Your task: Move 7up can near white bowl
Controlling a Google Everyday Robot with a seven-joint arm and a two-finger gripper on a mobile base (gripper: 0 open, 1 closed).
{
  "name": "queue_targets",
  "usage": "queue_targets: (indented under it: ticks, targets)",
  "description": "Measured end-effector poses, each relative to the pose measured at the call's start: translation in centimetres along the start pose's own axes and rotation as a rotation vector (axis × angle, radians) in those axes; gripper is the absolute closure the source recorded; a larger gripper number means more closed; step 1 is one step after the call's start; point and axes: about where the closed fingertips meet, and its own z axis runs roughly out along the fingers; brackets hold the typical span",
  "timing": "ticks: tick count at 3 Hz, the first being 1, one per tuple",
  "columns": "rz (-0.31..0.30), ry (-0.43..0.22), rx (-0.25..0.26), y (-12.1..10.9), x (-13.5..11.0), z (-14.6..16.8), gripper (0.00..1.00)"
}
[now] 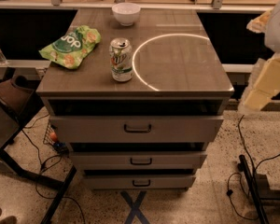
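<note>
Grey three-drawer cabinet (136, 127) at the front, speckled floor with cables below. On its brown surface (186, 73) the white and green 7up can (121, 59) stands upright near the front edge, well apart from the cream gripper (262, 88) at its 3 o'clock. Gripper is cut off by the frame, but open. Green snack bag (71, 46) at the can's 10 o'clock. Small round white bowl (126, 13) at 12 o'clock, far edge.

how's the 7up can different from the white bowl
The 7up can is tall and narrow; the white bowl is low and wide. The can carries a green logo; the bowl is plain. The can stands near the front edge, the bowl at the far edge. Both sit upright on the cabinet top. The end effector hangs off to the right, touching neither.
</note>
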Motion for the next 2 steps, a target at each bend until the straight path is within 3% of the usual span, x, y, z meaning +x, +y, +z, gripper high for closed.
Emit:
queue_targets:
  ticks: [1,2]
  targets:
    - [0.089,-0.147,0.074,-2.0,-1.1,0.8,0.0]
    - [0.196,-0.349,0.121,-4.9,-3.0,2.5,0.0]
